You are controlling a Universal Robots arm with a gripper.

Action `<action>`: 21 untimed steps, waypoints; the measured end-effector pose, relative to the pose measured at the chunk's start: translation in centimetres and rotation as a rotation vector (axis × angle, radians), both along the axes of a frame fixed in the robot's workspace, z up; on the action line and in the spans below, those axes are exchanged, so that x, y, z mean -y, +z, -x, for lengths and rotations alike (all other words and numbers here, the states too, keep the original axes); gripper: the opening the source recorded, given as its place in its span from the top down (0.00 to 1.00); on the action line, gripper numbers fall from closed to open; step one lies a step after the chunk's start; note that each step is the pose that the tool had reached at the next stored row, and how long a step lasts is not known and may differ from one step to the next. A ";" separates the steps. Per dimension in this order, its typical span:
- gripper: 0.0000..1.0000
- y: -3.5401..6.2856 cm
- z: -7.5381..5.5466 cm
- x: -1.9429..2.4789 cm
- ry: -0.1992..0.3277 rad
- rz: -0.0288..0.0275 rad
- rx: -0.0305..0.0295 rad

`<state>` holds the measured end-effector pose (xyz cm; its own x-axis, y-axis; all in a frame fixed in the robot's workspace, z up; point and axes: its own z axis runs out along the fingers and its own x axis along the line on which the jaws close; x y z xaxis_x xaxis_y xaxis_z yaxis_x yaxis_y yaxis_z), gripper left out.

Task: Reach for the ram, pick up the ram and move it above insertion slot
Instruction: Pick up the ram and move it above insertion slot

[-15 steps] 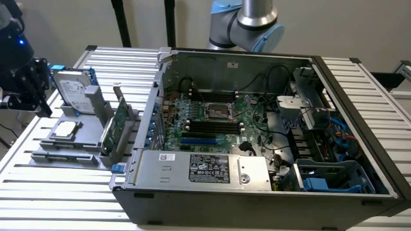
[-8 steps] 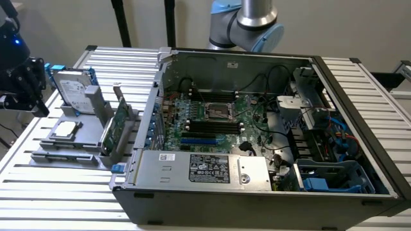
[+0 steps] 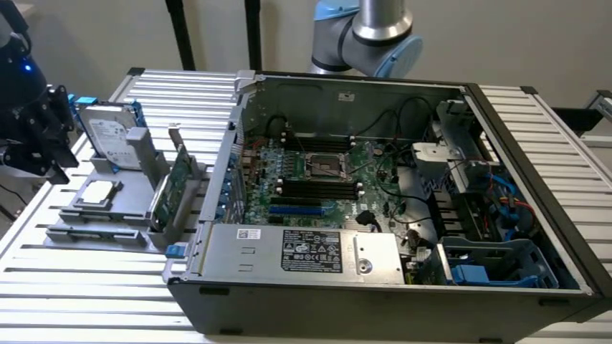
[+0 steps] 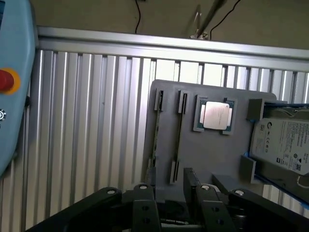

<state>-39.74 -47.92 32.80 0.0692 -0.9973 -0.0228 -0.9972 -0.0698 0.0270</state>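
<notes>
Ram (image 4: pixel 178 137) stands edge-up in a slot of the gray holder (image 4: pixel 217 154), untouched. We see our hand (image 4: pixel 172 188) part open and empty, at ten o'clock of that holder in the exterior view.

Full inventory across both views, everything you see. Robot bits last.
table: 1, silver slatted, under everything
computer case: 1, dark grey, open, exterior view's right
motherboard: 1, green, inside case
slots: several, black, on motherboard
power supply: 1, silver, case's near side
holder: 1, grey, on table beside case
hard drive: 1, silver with blue rails, upright in holder
processor: 1, silver, flat in holder
thin boards: 2, green, on edge in holder slots; second at
device with red button: 1, light blue, close to wrist camera
arm: 1, grey and light blue, behind case
claw: 1, black, above holder near the board slots
</notes>
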 end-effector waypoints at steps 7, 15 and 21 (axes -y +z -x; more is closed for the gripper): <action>0.63 -1.27 0.5 0.01 0.000 0.0001 0.0019; 0.63 -2.72 0.7 0.19 0.000 0.0001 0.0023; 0.63 -3.81 0.8 0.31 0.000 0.0001 0.0024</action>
